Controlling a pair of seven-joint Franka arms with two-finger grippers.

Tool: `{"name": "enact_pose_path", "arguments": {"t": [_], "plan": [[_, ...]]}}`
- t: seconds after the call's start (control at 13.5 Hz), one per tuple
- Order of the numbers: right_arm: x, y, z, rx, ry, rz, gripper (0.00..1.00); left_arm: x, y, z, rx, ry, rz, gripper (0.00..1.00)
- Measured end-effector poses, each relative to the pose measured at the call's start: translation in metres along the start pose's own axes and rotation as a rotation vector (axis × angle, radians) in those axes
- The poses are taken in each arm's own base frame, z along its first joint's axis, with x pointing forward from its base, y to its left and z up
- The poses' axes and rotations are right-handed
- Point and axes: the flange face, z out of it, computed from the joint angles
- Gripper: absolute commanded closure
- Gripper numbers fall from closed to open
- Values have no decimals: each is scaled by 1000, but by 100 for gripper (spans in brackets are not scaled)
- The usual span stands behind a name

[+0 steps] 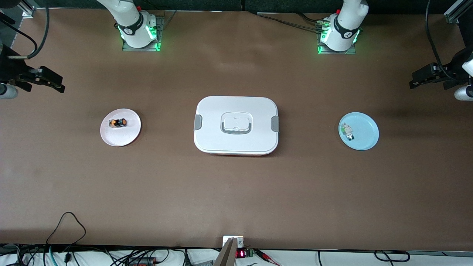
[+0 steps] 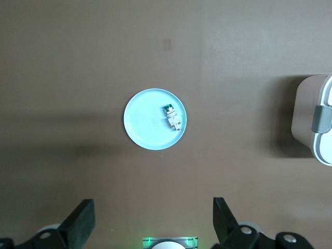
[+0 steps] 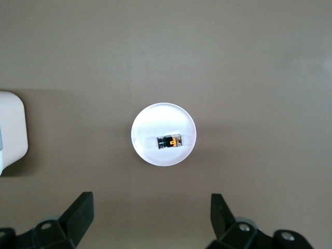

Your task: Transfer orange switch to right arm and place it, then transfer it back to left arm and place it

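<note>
The orange switch (image 1: 118, 122) lies on a white plate (image 1: 120, 139) toward the right arm's end of the table. It also shows in the right wrist view (image 3: 169, 141), on the plate (image 3: 155, 120). My right gripper (image 1: 51, 80) hangs high over that end of the table, open and empty (image 3: 150, 203). My left gripper (image 1: 421, 78) hangs high over the left arm's end, open and empty (image 2: 153, 206). The white lidded box (image 1: 214, 127) with grey clips sits in the middle of the table between the two plates. Its edge shows in both wrist views (image 2: 322, 142) (image 3: 10, 129).
A light blue plate (image 1: 366, 135) toward the left arm's end holds a small white-and-green component (image 1: 346, 132), which also shows in the left wrist view (image 2: 172, 118). Cables and a small display lie along the table edge nearest the front camera (image 1: 240, 253).
</note>
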Motion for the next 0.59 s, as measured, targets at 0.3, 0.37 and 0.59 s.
{"name": "enact_pose_path", "arguments": {"t": [0.3, 0.37, 0.59], "plan": [[11, -4, 23, -12, -41, -6, 0, -1, -1, -1, 0, 2, -1, 0], [16, -5, 32, -14, -53, -6, 0, -1, -1, -1, 0, 3, -2, 0], [35, -7, 65, -18, -80, -8, 0, -1, -4, -2, -1, 4, -6, 0]]}}
